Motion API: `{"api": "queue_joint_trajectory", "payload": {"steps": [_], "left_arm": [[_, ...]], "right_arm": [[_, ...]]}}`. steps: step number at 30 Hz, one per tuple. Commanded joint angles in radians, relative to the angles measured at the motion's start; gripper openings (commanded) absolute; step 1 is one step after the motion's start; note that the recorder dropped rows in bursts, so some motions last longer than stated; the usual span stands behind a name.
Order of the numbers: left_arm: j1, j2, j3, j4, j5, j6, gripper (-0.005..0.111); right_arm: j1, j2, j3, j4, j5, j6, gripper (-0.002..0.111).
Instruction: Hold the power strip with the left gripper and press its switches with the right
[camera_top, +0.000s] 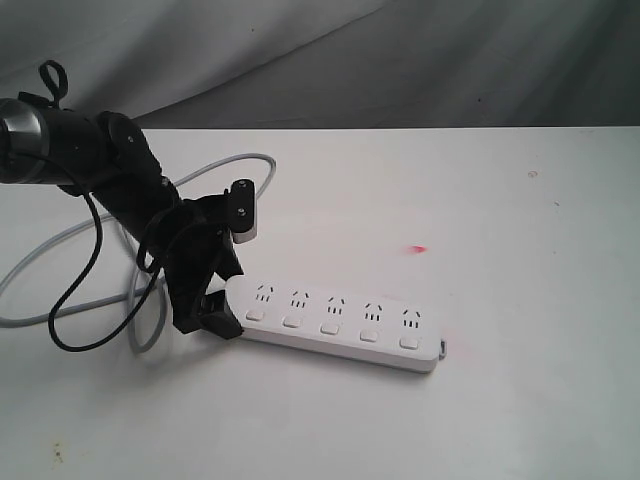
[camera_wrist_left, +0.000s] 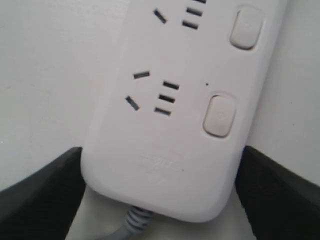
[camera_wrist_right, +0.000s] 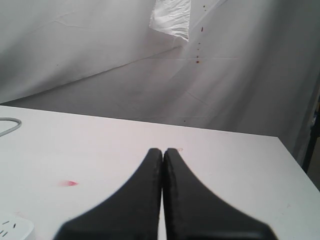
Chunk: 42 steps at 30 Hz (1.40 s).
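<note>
The white power strip (camera_top: 335, 320) lies flat on the table, its five sockets in a row with a switch (camera_top: 255, 314) below each. My left gripper (camera_top: 225, 305) is at the strip's cord end, one black jaw against each long side. In the left wrist view the strip (camera_wrist_left: 175, 125) fills the space between the fingers (camera_wrist_left: 45, 195), and two switches (camera_wrist_left: 220, 115) show. My right gripper (camera_wrist_right: 163, 150) is shut on nothing above the bare table; it is outside the exterior view. A corner of the strip (camera_wrist_right: 12, 227) shows in the right wrist view.
The grey cord (camera_top: 60, 240) loops over the table behind and left of the left arm, and a bit of the cord (camera_wrist_right: 7, 125) shows in the right wrist view. A small red mark (camera_top: 418, 248) is on the table beyond the strip. A grey cloth backdrop (camera_top: 400, 60) hangs behind the far edge.
</note>
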Motion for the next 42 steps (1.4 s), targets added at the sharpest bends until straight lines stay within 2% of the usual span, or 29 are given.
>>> {"api": "queue_joint_trajectory", "payload": {"steps": [1, 15, 19, 24, 27, 28, 32, 33, 37, 39, 42], "left_arm": [[-0.003, 0.004, -0.001, -0.003, -0.016, -0.011, 0.073], [-0.003, 0.004, -0.001, -0.003, -0.016, -0.011, 0.073], [-0.003, 0.004, -0.001, -0.003, -0.016, -0.011, 0.073], [-0.003, 0.004, -0.001, -0.003, -0.016, -0.011, 0.073], [-0.003, 0.004, -0.001, -0.003, -0.016, -0.011, 0.073], [-0.003, 0.004, -0.001, -0.003, -0.016, -0.011, 0.073], [-0.003, 0.004, -0.001, -0.003, -0.016, -0.011, 0.073], [-0.003, 0.004, -0.001, -0.003, -0.016, -0.011, 0.073], [-0.003, 0.004, -0.001, -0.003, -0.016, -0.011, 0.073], [-0.003, 0.004, -0.001, -0.003, -0.016, -0.011, 0.073], [-0.003, 0.004, -0.001, -0.003, -0.016, -0.011, 0.073]], "right_arm": [[-0.006, -0.006, 0.005, -0.012, -0.007, 0.002, 0.0], [-0.006, -0.006, -0.002, -0.012, 0.021, 0.001, 0.0], [-0.001, 0.013, -0.122, -0.012, 0.191, 0.001, 0.0], [0.037, 0.174, -0.398, -0.025, 0.457, 0.001, 0.0], [0.079, 0.327, -0.571, -0.025, 0.544, 0.001, 0.0], [0.121, 0.429, -0.664, -0.025, 0.558, 0.001, 0.0], [0.234, 0.6, -0.79, -0.025, 0.56, 0.001, 0.0], [0.306, 0.689, -0.842, -0.015, 0.563, 0.001, 0.0], [0.424, 0.849, -0.908, 0.013, 0.565, -0.001, 0.0], [0.473, 0.976, -0.931, 0.151, 0.577, -0.152, 0.0], [0.489, 1.106, -0.933, 0.387, 0.593, -0.543, 0.0]]}}
